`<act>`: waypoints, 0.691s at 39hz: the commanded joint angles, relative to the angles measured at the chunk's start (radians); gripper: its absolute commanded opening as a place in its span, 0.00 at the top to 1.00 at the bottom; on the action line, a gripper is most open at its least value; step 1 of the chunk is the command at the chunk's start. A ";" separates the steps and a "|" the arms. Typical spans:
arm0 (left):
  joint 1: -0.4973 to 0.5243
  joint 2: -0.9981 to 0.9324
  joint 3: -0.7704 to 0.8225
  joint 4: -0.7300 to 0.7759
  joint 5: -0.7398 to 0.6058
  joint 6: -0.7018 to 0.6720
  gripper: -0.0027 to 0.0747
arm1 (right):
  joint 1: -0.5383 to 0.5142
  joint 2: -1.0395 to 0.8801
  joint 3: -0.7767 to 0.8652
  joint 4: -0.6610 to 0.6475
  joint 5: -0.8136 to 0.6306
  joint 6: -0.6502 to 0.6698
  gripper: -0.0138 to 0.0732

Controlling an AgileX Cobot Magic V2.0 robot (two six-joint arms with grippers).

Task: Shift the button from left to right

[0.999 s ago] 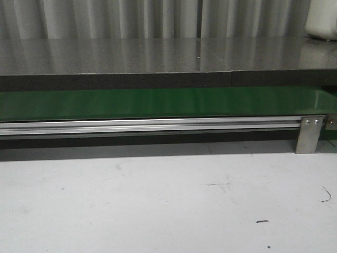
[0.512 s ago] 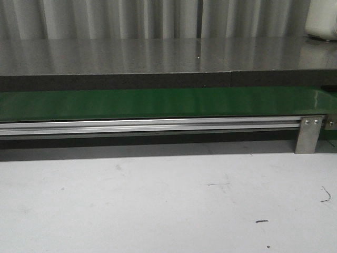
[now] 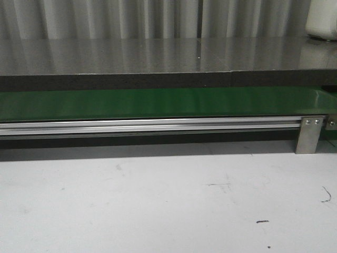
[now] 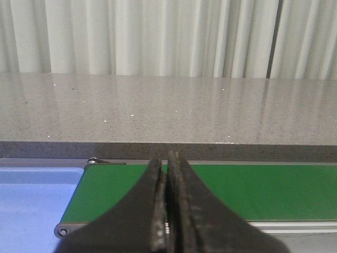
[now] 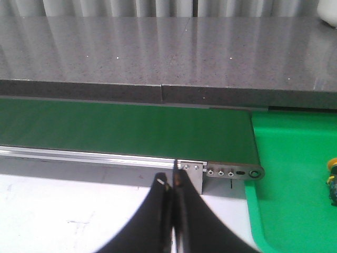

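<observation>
Both arms waiting at the green belt, nothing in hand yet.

The left tool point(image 4: 167, 211) and the right tool point(image 5: 172, 211) each have their fingers pressed together and hold nothing. The belt point(image 3: 158, 103) runs bare in the front view. No button shows on the left. In the right wrist view, a small yellow-and-dark shape point(image 5: 332, 179) sits on the green tray point(image 5: 289, 184) past the belt's end, cut by the edge; it may be a button, I cannot tell. Judged so, the step is waiting; next calls for spreading the left tool once a button appears.
</observation>
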 commanded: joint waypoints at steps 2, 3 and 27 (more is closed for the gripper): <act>-0.007 0.011 -0.025 -0.014 -0.082 -0.004 0.99 | 0.003 0.011 -0.024 0.004 -0.087 -0.006 0.92; -0.007 0.011 -0.025 -0.014 -0.082 -0.004 0.99 | 0.003 0.011 -0.024 0.004 -0.087 -0.006 0.92; -0.020 0.009 0.032 0.149 -0.084 -0.188 0.99 | 0.003 0.011 -0.024 0.004 -0.087 -0.006 0.92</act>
